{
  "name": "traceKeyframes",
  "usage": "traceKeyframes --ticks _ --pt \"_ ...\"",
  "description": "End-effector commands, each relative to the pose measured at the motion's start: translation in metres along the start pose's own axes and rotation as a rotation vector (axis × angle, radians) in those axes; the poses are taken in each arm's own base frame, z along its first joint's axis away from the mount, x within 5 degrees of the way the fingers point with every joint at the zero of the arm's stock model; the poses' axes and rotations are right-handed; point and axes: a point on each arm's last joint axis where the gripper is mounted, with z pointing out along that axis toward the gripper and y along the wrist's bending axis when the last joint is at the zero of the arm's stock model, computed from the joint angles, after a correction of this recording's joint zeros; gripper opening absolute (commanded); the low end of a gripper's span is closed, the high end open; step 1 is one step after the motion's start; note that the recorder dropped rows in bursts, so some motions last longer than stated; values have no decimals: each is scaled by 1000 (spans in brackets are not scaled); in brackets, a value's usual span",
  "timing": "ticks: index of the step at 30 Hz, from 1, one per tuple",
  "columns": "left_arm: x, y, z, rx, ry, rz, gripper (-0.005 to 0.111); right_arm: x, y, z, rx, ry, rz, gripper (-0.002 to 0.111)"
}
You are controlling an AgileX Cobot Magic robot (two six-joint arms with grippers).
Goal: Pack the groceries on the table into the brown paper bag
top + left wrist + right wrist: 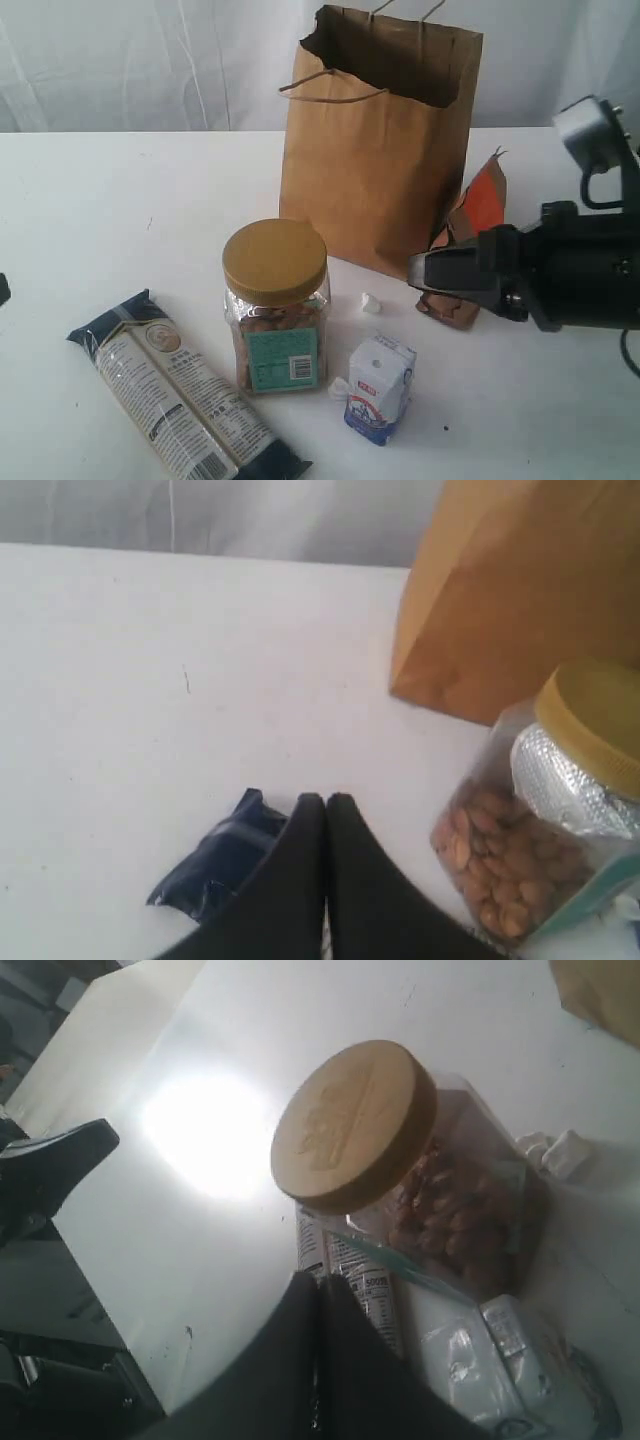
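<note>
The brown paper bag [375, 140] stands open at the back of the white table [120, 220]. In front of it stand a yellow-lidded clear jar [275, 300] of nuts and a blue-white carton [380, 388]. A long dark-blue noodle pack [180, 400] lies at the front left. An orange-brown pouch [478, 220] leans by the bag's right side. My right gripper [415, 268] hovers in front of the pouch, shut and empty, pointing toward the jar [355, 1125]. My left gripper [325, 800] is shut and empty to the left of the noodle pack and the jar [540, 820].
Small white crumbs [371, 303] lie between the jar and the carton. A white curtain hangs behind the table. The bag's cord handles [330, 90] droop over its open mouth. Bare tabletop stretches to the left of the bag [520, 590].
</note>
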Motion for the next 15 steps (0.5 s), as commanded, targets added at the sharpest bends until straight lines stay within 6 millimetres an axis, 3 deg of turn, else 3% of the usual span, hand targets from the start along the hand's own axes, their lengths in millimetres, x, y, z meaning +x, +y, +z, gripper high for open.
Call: traceKeyframes --ticks 1,4,7,10,15 --pt "12 11 12 -63 112 -164 0 2 -12 22 -17 51 6 0" --pt "20 16 21 -86 193 -210 0 1 -7 36 -19 87 -69 0" --pt "33 25 27 -134 336 -66 0 -4 -1 46 39 83 -174 0" --pt "41 33 32 -212 406 -185 0 -9 -4 49 166 63 -279 0" --pt "34 42 44 -262 420 -175 0 -18 -18 44 372 1 -398 0"
